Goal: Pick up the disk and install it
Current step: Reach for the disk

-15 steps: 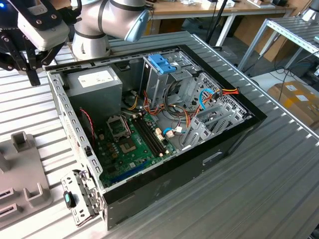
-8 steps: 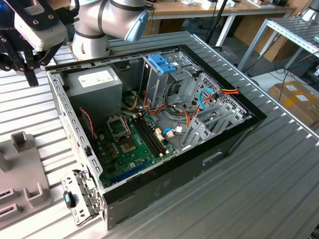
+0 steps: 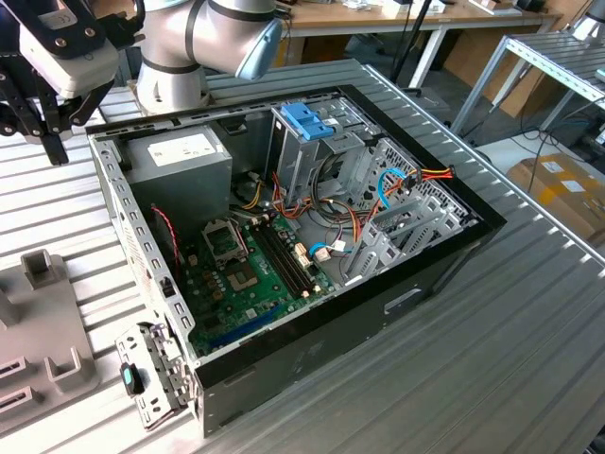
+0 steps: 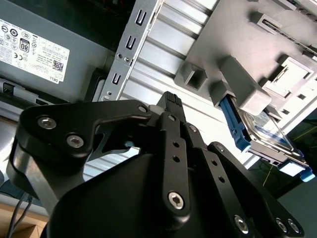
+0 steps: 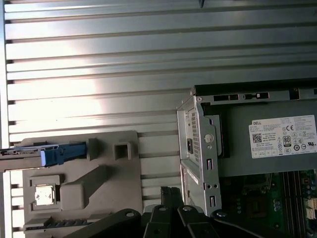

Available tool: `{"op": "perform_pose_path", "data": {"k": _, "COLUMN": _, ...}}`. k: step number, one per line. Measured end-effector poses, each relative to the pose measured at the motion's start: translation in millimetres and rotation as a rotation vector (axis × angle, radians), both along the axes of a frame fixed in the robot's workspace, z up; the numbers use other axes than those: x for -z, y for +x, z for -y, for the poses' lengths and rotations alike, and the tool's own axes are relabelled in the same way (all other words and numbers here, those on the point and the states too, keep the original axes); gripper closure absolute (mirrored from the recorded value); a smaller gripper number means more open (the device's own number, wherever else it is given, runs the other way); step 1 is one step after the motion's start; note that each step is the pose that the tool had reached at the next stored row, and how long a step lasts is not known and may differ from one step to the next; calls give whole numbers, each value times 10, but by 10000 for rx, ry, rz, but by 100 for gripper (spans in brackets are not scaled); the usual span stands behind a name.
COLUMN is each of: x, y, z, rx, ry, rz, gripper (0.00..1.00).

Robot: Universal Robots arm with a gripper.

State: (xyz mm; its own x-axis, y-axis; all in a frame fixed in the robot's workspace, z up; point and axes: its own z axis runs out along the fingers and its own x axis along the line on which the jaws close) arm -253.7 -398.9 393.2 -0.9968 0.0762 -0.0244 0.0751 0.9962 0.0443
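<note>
The black link-armed gripper [image 5: 171, 191] hangs over the ribbed grey metal tabletop [image 5: 99, 59], its fingers [image 4: 171, 101] drawn together on nothing. Just beside it rises the sheet-metal rear corner of the open black desktop computer case [image 3: 312, 355], with the boxy grey power supply [image 5: 277, 144] behind that wall.

On the gripper's other side lies the flat grey plastic holding fixture [image 5: 119, 173]. The disk [image 5: 29, 151], a flat silver-grey metal hard drive with blue plastic side rails, stands on edge in one of the fixture's slots, well apart from the gripper. Its labelled face shows in the second wrist view [image 4: 270, 134].

By my reading the step in hand is the reach for the disk. A good pickup calls for parted fingers squared to the drive's flat faces and a straight lift, so the rails do not bind in the slot.

The case's wall is the nearest edge to mind, since the strip between it and the fixture is narrow. Past the fixture the tabletop soon ends at its edge. Farthest off, the blue plastic bracket [image 3: 307, 121] tops the drive cage among cables, and that looks like tight quarters.
</note>
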Motion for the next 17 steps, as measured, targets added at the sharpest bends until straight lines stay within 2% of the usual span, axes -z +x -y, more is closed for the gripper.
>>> {"op": "perform_pose_path", "data": {"k": 7, "x": 0, "y": -2, "z": 0, "rx": 0, "ry": 0, "rz": 1, "gripper": 89}}
{"op": "perform_pose_path", "data": {"k": 17, "x": 0, "y": -57, "z": 0, "rx": -1, "ry": 1, "rz": 1, "gripper": 89}}
